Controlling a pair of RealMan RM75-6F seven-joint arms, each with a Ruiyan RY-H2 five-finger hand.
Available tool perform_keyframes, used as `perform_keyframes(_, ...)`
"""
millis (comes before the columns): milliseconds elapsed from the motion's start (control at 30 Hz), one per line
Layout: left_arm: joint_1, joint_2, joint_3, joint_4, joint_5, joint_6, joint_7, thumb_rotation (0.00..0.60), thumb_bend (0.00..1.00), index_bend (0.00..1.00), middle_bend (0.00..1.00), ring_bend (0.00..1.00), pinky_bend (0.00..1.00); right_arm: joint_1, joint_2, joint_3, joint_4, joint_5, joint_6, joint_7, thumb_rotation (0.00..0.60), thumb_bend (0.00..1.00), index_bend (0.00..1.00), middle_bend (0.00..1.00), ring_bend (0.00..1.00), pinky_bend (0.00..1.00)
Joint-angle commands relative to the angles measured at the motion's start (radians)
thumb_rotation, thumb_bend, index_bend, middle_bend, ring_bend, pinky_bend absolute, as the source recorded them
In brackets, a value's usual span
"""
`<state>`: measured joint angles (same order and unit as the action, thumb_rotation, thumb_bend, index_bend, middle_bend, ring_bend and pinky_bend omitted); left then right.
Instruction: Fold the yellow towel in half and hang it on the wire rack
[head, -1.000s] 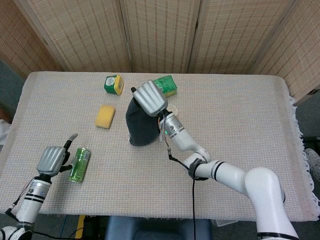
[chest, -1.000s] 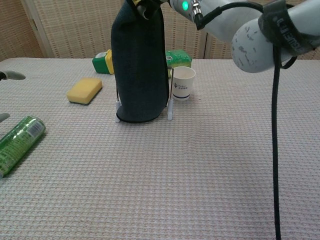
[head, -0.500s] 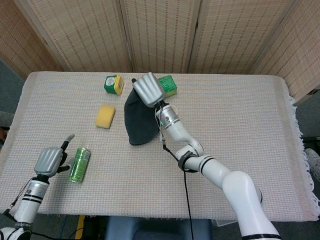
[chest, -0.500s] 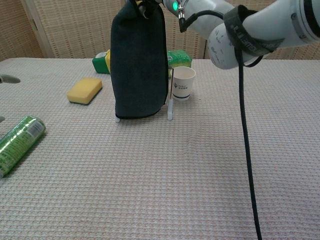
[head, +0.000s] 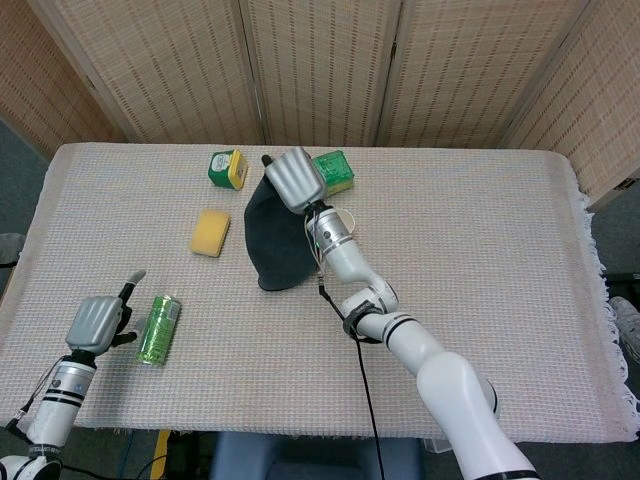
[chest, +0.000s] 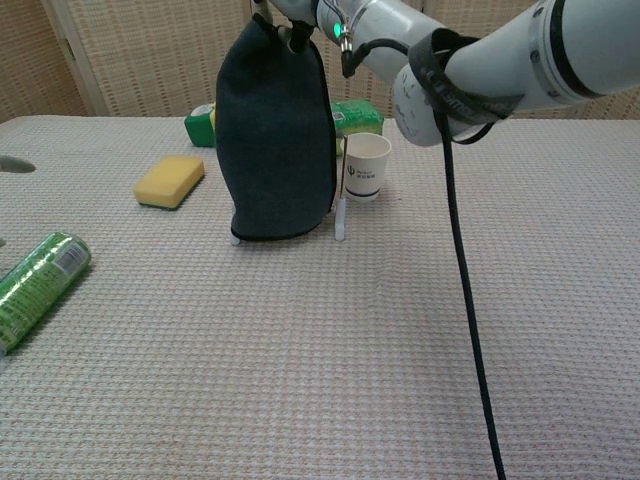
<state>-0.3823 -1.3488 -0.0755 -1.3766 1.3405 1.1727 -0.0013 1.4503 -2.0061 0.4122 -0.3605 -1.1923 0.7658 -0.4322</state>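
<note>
- The fingers of the right hand (head: 293, 178) pinch the top of a dark folded cloth towel (chest: 276, 130), which drapes over the thin wire rack (chest: 340, 218).
- The left hand (head: 93, 322) holds nothing, fingers loosely apart, beside a green can (head: 158, 328) lying on the woven tablecloth (chest: 330, 380).
- A white paper cup (chest: 366, 165) stands just beside the rack.
- A yellow sponge (head: 210, 232) lies near the towel.

You have one towel (chest: 277, 140), one sponge (head: 210, 232), one can (head: 158, 329), one cup (chest: 366, 166) (white), two green packs (head: 228, 168) (head: 332, 171).
</note>
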Motion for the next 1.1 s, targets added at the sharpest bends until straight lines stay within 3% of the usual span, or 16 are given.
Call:
perform_keyframes(33,0.001,0.0,0.0,0.002,0.001,0.0,-0.002,0.6,0.44,0.09,0.92,0.89,0.93,0.005,-0.005,0.008,0.007,0.013,-0.011,0.0,0.6,0.51,0.01,0.92,1.0,1.0)
perform_keyframes(233,0.001,0.001,-0.004,0.003,0.007,0.004,-0.003,0.6,0.44,0.09,0.92,0.89,0.93,-0.013,0.011,0.003,-0.02,0.013,0.014,0.019,0.6,0.5,0.0,0.92,1.0,1.0)
perform_keyframes(367,0.004,0.003,-0.009,0.001,0.007,0.01,-0.013,0.6,0.44,0.09,0.92,0.89,0.93,-0.072,0.053,-0.007,-0.123,0.008,0.069,0.051,0.6,0.5,0.0,0.91,0.99,1.0)
perform_keyframes(500,0.009,0.006,-0.012,0.008,0.001,0.012,-0.019,0.6,0.44,0.09,0.88,0.84,0.9,-0.171,0.137,-0.04,-0.307,-0.01,0.149,0.042,0.6,0.5,0.0,0.89,0.97,1.0)
perform_keyframes(633,0.014,0.016,-0.018,-0.001,-0.001,0.022,-0.022,0.6,0.44,0.09,0.8,0.76,0.86,-0.292,0.26,-0.075,-0.563,-0.005,0.222,-0.017,0.6,0.49,0.01,0.87,0.94,1.0)
perform_keyframes(833,0.027,0.047,-0.023,-0.038,-0.003,0.046,0.008,0.6,0.44,0.09,0.68,0.62,0.7,-0.459,0.437,-0.13,-0.892,0.007,0.334,-0.087,0.6,0.45,0.01,0.82,0.89,1.0)
perform_keyframes(1000,0.044,0.078,-0.023,-0.088,-0.012,0.063,0.023,0.6,0.39,0.09,0.57,0.5,0.56,-0.591,0.552,-0.189,-1.078,0.02,0.408,-0.087,0.6,0.45,0.01,0.76,0.82,1.0)
perform_keyframes(1100,0.058,0.088,-0.023,-0.107,-0.01,0.086,0.026,0.6,0.38,0.1,0.52,0.47,0.51,-0.665,0.615,-0.233,-1.155,0.014,0.443,-0.067,0.6,0.45,0.01,0.71,0.76,0.95)
